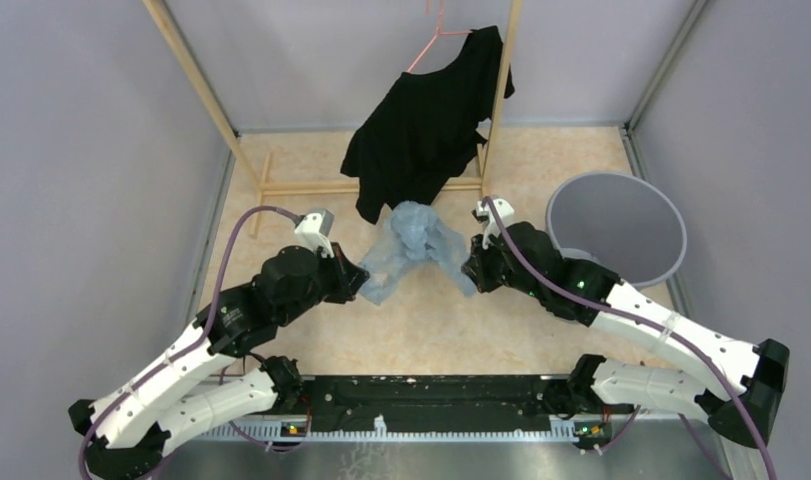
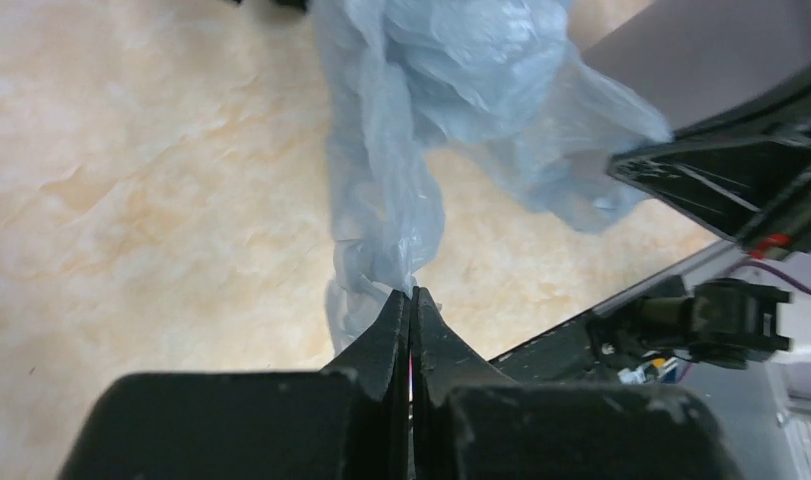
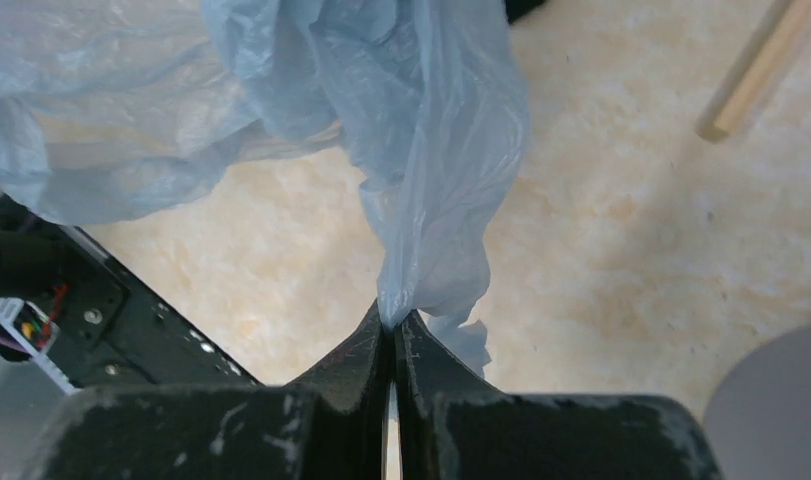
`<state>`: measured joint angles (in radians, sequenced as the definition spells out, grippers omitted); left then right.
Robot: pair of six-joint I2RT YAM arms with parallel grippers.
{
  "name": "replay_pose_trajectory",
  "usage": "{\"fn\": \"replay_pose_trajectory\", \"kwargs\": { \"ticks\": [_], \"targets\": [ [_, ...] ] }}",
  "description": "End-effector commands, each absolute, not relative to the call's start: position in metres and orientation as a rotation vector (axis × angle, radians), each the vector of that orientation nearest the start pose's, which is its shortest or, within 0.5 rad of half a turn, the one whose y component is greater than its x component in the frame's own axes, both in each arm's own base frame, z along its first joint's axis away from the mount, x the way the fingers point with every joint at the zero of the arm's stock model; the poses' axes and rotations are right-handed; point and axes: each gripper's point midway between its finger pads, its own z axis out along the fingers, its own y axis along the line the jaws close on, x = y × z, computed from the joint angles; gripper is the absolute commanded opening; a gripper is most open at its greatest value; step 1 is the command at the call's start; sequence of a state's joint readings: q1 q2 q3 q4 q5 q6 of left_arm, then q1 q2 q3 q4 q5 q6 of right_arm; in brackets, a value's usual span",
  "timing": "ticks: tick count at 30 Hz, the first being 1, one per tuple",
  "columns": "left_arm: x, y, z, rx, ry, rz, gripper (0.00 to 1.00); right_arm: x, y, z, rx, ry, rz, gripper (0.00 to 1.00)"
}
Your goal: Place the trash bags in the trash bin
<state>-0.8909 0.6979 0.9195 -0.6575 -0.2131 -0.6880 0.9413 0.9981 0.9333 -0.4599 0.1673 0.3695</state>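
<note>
While the left tool (image 2: pixel 411 295) and right tool (image 3: pixel 391 318) each clamp the trash bag (image 1: pixel 413 235), the trash bin (image 1: pixel 615 177) sits at three o'clock.

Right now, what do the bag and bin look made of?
The trash bag: thin plastic film, translucent pale blue, slightly glossy; it wrinkles and bunches finely. The trash bin: probably moulded plastic, smooth matte grey, with rolled rim; painted metal can't be excluded.
</note>
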Motion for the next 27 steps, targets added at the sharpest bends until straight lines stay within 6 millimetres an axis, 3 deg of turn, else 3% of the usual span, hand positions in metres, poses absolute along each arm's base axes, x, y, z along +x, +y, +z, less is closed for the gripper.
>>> {"fn": "replay_pose_trajectory", "kwargs": {
  "ticks": [1, 3, 5, 8, 10, 12, 16, 22, 24, 27],
  "targets": [
    [0.175, -0.163, 0.226, -0.066, 2.195, -0.572, 0.0, 0.187, 0.221, 0.191, -0.537, 2.189, 0.519, 0.0],
    [0.174, -0.152, 0.217, -0.104, 2.224, -0.506, 0.0, 0.175, 0.216, 0.174, -0.599, 2.234, 0.517, 0.0],
    [0.174, -0.155, 0.223, -0.059, 2.199, -0.535, 0.0, 0.168, 0.217, 0.177, -0.633, 2.235, 0.549, 0.0],
    [0.176, -0.155, 0.259, -0.036, 2.097, -0.595, 0.0, 0.172, 0.22, 0.222, -0.599, 2.143, 0.601, 0.0],
    [0.178, -0.14, 0.283, -0.084, 2.035, -0.569, 0.0, 0.18, 0.216, 0.258, -0.537, 2.067, 0.597, 0.0],
    [0.179, -0.119, 0.299, -0.155, 2.0, -0.506, 0.0, 0.191, 0.203, 0.28, -0.453, 2.005, 0.543, 0.0],
    [0.173, -0.074, 0.301, -0.335, 1.983, -0.364, 0.0, 0.211, 0.157, 0.269, -0.261, 2.033, 0.257, 0.0],
    [0.156, -0.031, 0.289, -0.458, 1.987, -0.246, 0.0, 0.204, 0.155, 0.254, -0.221, 2.039, 0.314, 0.0],
    [0.154, -0.03, 0.291, -0.462, 1.977, -0.27, 0.0, 0.203, 0.157, 0.253, -0.22, 2.036, 0.333, 0.0],
    [0.158, -0.06, 0.3, -0.332, 1.957, -0.424, 0.0, 0.2, 0.174, 0.25, -0.276, 2.045, 0.408, 0.0]
  ]
}}
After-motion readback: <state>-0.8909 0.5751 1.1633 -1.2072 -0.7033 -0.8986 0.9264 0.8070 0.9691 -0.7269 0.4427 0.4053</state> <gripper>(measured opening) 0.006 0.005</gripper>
